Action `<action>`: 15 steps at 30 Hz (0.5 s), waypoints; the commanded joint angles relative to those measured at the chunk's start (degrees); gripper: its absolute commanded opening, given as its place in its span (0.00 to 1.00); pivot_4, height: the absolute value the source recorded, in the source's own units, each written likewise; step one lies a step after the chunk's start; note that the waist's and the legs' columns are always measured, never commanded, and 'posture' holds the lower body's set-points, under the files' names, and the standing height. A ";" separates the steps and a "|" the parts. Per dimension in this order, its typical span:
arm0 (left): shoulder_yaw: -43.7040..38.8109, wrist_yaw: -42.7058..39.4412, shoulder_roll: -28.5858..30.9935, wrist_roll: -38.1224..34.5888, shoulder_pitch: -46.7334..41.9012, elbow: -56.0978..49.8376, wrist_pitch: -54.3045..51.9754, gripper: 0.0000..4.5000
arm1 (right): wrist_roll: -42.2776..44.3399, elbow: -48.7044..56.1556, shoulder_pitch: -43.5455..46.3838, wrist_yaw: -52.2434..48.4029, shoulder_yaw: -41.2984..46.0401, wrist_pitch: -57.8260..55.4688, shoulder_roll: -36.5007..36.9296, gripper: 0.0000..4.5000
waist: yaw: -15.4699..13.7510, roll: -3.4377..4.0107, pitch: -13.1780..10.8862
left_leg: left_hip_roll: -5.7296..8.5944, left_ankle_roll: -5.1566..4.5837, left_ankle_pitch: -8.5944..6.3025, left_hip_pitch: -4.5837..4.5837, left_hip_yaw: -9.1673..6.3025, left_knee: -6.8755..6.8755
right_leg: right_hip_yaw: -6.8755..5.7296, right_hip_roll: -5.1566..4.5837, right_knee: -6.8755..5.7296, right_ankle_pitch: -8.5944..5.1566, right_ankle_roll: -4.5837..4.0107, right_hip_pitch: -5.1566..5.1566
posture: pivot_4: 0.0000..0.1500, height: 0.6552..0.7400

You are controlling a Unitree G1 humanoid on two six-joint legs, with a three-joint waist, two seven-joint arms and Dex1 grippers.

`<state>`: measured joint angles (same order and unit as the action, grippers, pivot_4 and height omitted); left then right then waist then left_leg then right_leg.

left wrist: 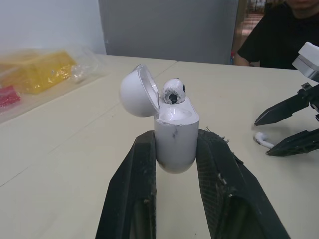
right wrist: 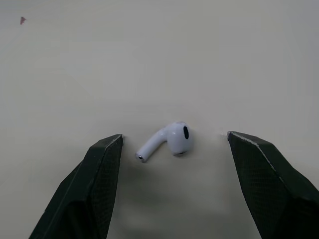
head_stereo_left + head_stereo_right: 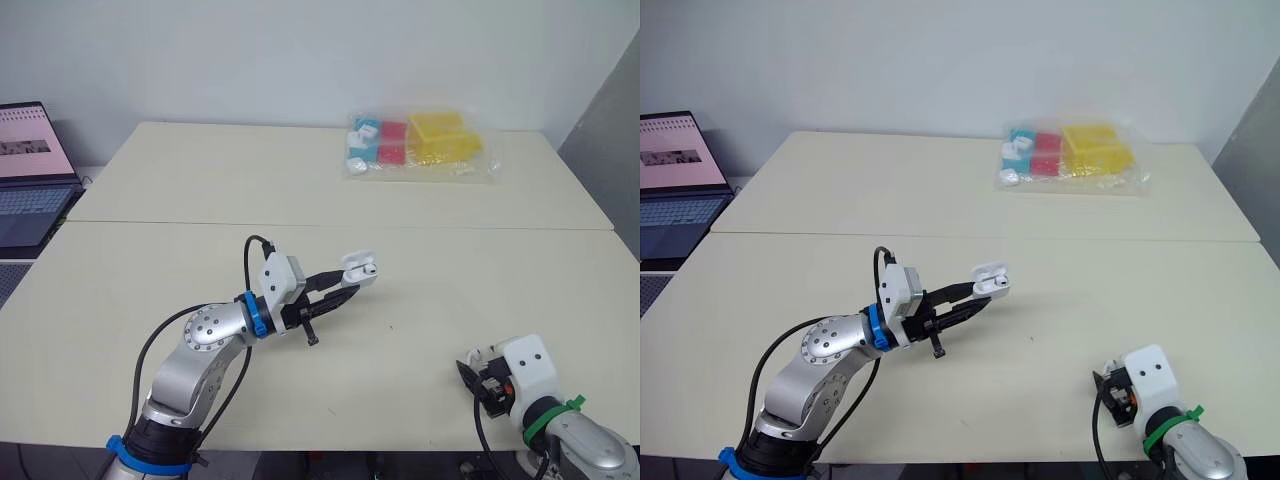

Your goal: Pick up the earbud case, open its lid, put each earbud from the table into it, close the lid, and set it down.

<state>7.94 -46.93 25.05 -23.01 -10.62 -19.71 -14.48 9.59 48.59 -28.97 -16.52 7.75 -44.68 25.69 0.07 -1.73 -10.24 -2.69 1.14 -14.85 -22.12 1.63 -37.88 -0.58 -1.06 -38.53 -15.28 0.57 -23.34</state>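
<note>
The left gripper [image 3: 350,290] had two black fingers [image 1: 132,194], with a white block [image 3: 281,278], blue band [image 3: 249,313] and cable-looped silver arm [image 3: 200,340] behind it; behind the right gripper [image 2: 174,135] sat a green band [image 3: 548,416].

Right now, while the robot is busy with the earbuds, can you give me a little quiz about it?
1. True or false: the lid of the earbud case is shut.
2. Where does the loose earbud lie? A: inside the case. B: on the table, between the open right jaws. C: pinched in the left jaws.
3. Fill in: the left jaws are clamped on the case, and the number of earbuds sitting in it is ___.
Key: 1 false, the lid stands open. 2 B. 3 one, the seated earbud poking out of the top.
</note>
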 commanded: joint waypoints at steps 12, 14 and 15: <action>-0.40 -0.15 -0.17 -0.29 -0.98 -1.37 0.85 0.17 | 2.18 -2.39 -0.61 -8.08 10.81 1.97 5.34 0.77 | -0.01 0.01 -0.01 | 0.00 0.00 0.00 -0.01 -0.01 0.03 | -0.01 0.00 0.02 -0.02 -0.03 0.00 | 1.00 1.00; -0.29 -0.03 -0.26 -0.26 -1.04 -1.43 0.75 0.17 | 2.87 -3.04 0.10 -9.85 12.37 1.89 6.81 0.77 | -0.02 0.01 -0.01 | 0.02 0.00 0.00 -0.01 0.00 0.03 | 0.00 0.00 0.03 -0.02 -0.03 -0.01 | 1.00 1.00; -0.28 0.01 -0.29 -0.24 -1.08 -1.42 0.72 0.17 | 3.16 -3.22 0.29 -10.40 12.82 1.79 7.20 0.77 | -0.02 0.00 -0.01 | 0.02 0.00 0.00 -0.01 0.00 0.03 | 0.00 0.00 0.04 -0.02 -0.03 0.00 | 1.00 1.00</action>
<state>7.94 -46.89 24.97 -23.01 -10.96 -19.70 -14.48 11.88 44.64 -28.95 -25.70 18.67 -43.99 32.30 0.05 -1.73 -10.25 -2.67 1.14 -14.86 -22.13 1.63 -37.84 -0.59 -1.05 -38.49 -15.30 0.54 -23.34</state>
